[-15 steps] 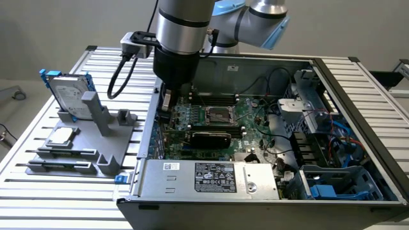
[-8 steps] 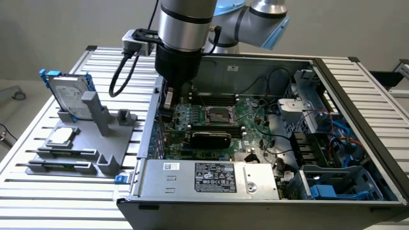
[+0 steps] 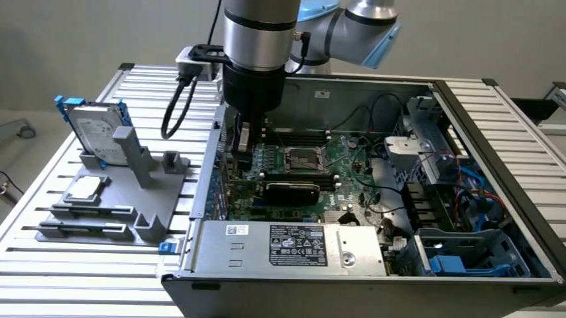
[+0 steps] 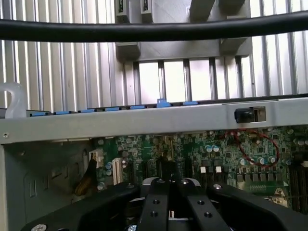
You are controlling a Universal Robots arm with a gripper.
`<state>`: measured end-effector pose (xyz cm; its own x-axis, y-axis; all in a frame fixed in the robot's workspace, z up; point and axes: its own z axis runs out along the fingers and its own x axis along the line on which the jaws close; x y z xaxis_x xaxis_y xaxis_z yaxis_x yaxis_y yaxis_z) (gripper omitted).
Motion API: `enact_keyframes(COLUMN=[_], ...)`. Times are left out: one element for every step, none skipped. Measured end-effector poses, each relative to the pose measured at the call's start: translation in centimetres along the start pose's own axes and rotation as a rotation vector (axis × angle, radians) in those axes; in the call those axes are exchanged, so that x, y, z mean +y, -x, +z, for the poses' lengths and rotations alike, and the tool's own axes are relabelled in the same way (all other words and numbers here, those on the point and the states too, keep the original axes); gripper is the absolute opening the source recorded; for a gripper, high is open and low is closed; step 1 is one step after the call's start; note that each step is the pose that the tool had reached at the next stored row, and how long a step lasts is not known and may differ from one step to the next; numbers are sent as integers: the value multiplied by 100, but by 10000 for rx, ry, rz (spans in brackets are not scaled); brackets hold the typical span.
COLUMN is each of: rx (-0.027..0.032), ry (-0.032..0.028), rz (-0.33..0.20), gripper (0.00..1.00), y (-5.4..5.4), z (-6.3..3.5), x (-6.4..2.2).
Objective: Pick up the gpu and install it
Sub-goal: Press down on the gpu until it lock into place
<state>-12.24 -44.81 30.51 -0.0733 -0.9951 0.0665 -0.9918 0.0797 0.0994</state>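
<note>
The gpu (image 3: 290,192) stands on edge on the green motherboard (image 3: 349,165) inside the open computer case. Its black rounded cooler faces the front of the exterior view, and its end reaches toward the case wall on the exterior view's left. My gripper (image 3: 241,147) hangs inside the case just behind the gpu, close to that same wall and a little above the board. In the wrist view the black fingers (image 4: 156,202) sit pressed together over the motherboard (image 4: 216,154). The gripper (image 4: 168,195) is shut, and I see nothing held between the fingers.
A grey parts stand (image 3: 106,199) on the exterior view's left holds a silver hard drive with blue rails (image 3: 95,132) and a small square chip (image 3: 86,189). The case holds a power supply (image 3: 292,245), cables and a drive cage (image 3: 460,252). A black cable (image 4: 154,30) crosses the wrist view.
</note>
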Motion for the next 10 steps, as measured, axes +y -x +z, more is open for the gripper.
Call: enact_keyframes(rx=[-12,-25,-35,-46,-56,-66,-74,-80,-83,-87], ry=[-124,-242,-353,-451,-540,-624,-694,-754,-803,-839], rz=[2,5,5,5,8,10,11,12,12,12], gripper=[11,11,11,11,11,11,11,11,11,11], y=[1,1,2,2,3,5,6,7,8,9], z=[-1,-2,-3,-4,-5,-6,-6,-8,-11,-13], x=[-8,-16,-25,-35,-46,-58,-72,-86,-103,-123])
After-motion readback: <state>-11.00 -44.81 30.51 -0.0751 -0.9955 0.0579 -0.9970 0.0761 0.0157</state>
